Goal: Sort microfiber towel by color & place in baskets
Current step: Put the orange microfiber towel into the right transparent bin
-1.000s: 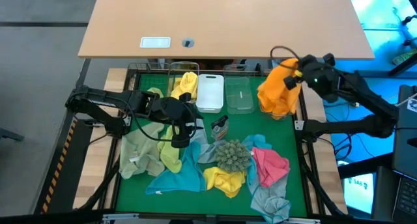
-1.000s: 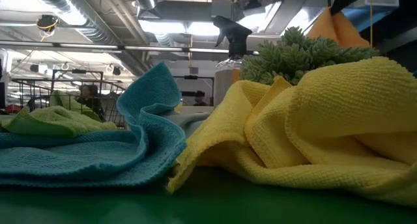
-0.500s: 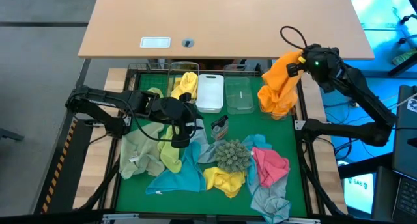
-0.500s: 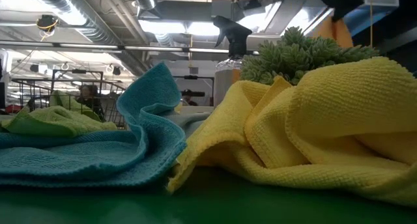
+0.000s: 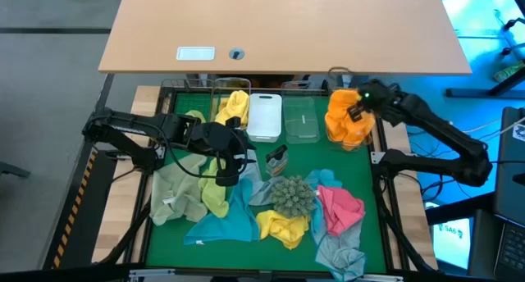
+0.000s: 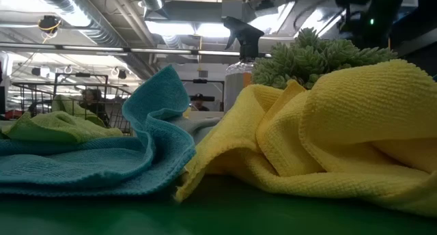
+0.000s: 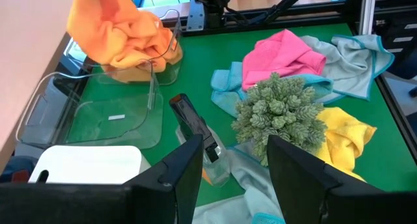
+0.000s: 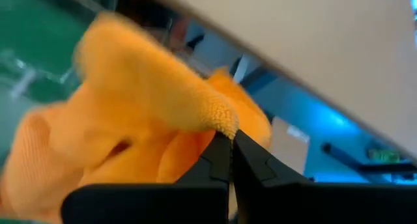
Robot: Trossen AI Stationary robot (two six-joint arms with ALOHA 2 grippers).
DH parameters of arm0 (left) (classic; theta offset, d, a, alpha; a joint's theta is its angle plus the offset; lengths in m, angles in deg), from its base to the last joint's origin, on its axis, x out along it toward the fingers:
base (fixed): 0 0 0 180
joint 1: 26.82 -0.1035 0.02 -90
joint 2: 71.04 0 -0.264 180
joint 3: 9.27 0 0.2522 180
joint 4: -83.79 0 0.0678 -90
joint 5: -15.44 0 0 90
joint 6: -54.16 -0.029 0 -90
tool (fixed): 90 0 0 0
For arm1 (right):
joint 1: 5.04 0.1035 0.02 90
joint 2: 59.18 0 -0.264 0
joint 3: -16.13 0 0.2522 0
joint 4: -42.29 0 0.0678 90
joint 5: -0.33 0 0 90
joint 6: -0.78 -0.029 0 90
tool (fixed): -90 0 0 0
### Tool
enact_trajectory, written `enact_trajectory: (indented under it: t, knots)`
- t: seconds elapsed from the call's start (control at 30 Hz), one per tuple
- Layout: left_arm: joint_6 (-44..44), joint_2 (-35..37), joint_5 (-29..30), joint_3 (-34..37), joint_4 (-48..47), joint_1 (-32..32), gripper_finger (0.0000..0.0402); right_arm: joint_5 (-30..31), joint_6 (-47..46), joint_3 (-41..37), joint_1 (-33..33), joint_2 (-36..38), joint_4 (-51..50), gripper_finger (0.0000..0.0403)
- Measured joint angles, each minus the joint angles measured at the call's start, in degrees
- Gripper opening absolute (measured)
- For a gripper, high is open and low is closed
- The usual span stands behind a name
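From above, we take the spiky ball [image 5: 292,195] as our landmark: our right gripper [image 5: 354,111] hangs well beyond it toward the far right corner of the mat, its fingers pressed together on an orange towel [image 5: 341,125] that bunches down over the far-right clear basket [image 5: 351,139], presumably so the cloth settles inside before we let go. Our left gripper [image 5: 226,172] waits to the ball's left over the pale green and yellow towels [image 5: 215,196], its fingers spread and holding nothing; we judge it is poised for the next pick. The yellow-filled basket [image 5: 232,104], the white basket [image 5: 265,116] and an empty clear basket [image 5: 301,120] line the far edge beyond the ball. In the low view, a yellow towel [image 6: 328,139] and a teal towel [image 6: 123,146] lie heaped in front of the ball [image 6: 311,57], unsorted. In the left wrist view, our spread fingers [image 7: 177,178] frame the ball [image 7: 280,116], with the pink towel [image 7: 277,51] beyond it and the orange towel [image 7: 120,32] draped into its basket [image 7: 163,55]. In the right wrist view, our closed fingertips [image 8: 229,160] pinch an edge of the orange towel [image 8: 130,120]; the ball is not seen here.
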Motion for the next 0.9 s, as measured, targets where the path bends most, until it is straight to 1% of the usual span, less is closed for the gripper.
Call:
enact_trajectory:
  t: [0.07,0.2,0.37,0.57,0.73,0.9]
  knots:
    - [0.0,0.0,0.0,0.0,0.0,0.0,0.0163,-1.1,-0.7,-3.4,0.0,0.0,1.8,0.0001]
    - [0.4,0.0,0.0,0.0,0.0,0.0,0.0163,-7.0,-2.0,-10.0,0.0,0.0,7.6,0.0001]
    - [0.4,0.0,0.0,0.0,0.0,0.0,0.0163,-11.5,-4.0,-17.2,0.0,0.0,14.5,0.0001]
    - [0.5,0.0,0.0,0.0,0.0,0.0,0.0163,-19.0,-6.6,-24.9,0.0,-0.9,23.1,0.0001]
    - [0.5,0.0,0.0,0.0,0.0,0.0,0.0163,-21.6,-10.5,-28.6,0.0,-3.5,24.9,0.0001]
    - [0.5,0.0,-0.1,0.0,0.0,0.0,0.0163,-26.3,-11.5,-29.5,0.0,-5.1,25.4,0.0001]
